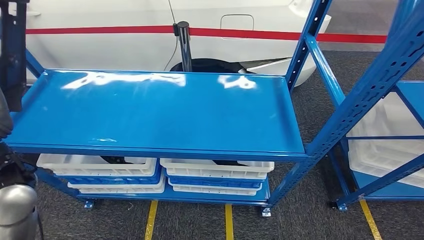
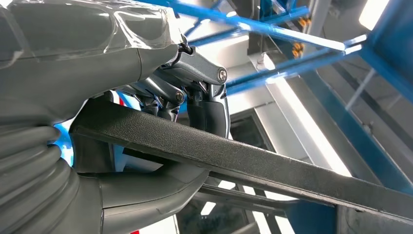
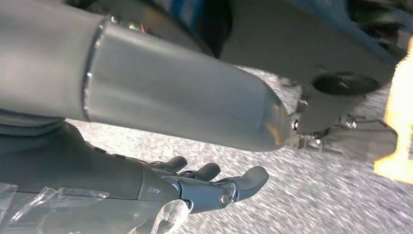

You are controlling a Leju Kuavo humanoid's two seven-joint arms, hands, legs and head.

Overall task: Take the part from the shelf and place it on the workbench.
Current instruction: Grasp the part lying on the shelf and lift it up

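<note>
your left hand (image 2: 160, 97) grips the black part (image 2: 253, 163) clenched and lifted at the shelf's (image 1: 165, 112) left, ready to carry, while your right hand (image 3: 195, 187) hangs released.

You've got white trays (image 1: 215, 169) stacked with blue trays (image 1: 214, 182) underneath, yellow floor lines (image 1: 228, 221), red-striped white body (image 1: 125, 30) behind.

Glossy blue shelf (image 1: 150, 110), white trays (image 1: 215, 169)
</note>
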